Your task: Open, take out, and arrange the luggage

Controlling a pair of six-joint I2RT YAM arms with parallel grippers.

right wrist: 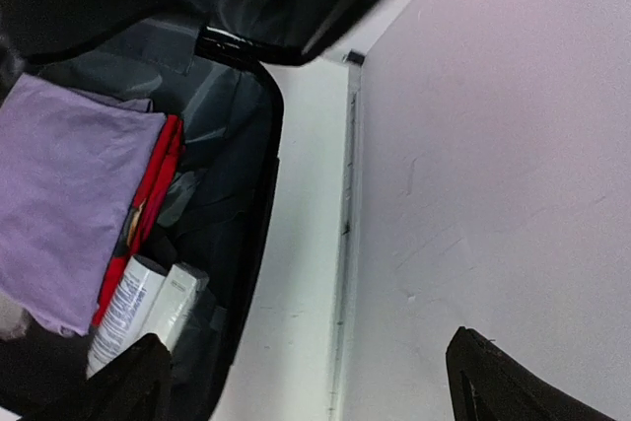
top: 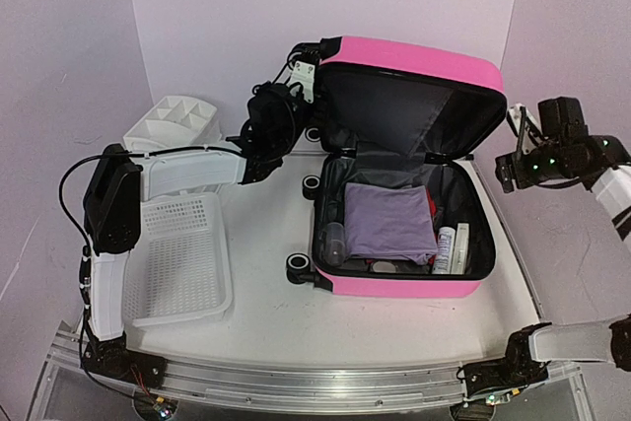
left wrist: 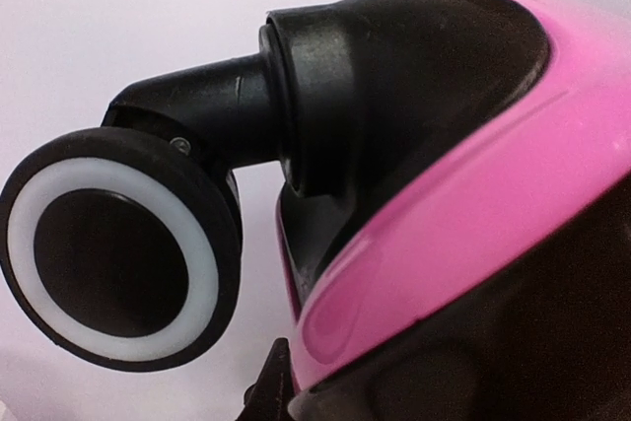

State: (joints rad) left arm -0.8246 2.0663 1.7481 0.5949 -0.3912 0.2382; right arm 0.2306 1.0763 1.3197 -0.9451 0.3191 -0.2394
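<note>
**Luggage (top: 404,288) open at mid-table, lid up, contents not yet out**

Case lies flat, right of centre, base shell toward the near edge. Its lid (top: 414,61) is tipped up and back toward the far wall.

At the lid's far-left corner: left gripper (top: 304,68), right beside a caster wheel (left wrist: 108,248). The left wrist view is filled by that wheel and the pink shell, with only a sliver of dark fingertip at the bottom edge. Cannot tell how wide the jaws stand, or whether they clamp the lid.

Off the case's right side, near the lid's right edge: right gripper (right wrist: 306,382), fingers spread wide, nothing between them.

In the base:
- Folded purple cloth (top: 389,222) on top.
- Red item (right wrist: 163,170) showing under the cloth's right edge.
- Two white tubes (top: 449,248) along the right wall.

Left of the case sit a white mesh basket (top: 182,263) on the near side and a white drawer organizer (top: 177,120) on the far side.

Judgement: opening looks done, so the step in hand is the first take-out.
- The lid leans and may drop if the left arm lets go.
- The right gripper is the free one. It should come down over the cloth and pinch near a folded edge so the cloth lifts as one piece.
- Go shallow so the red item is not snagged.
- Lift clear of the base wall and the lid rim before moving sideways.
- Both containers are on the left, so the carry path crosses toward the left arm. Go along the near side.
- Take the tubes one at a time, gripped across the body.
</note>
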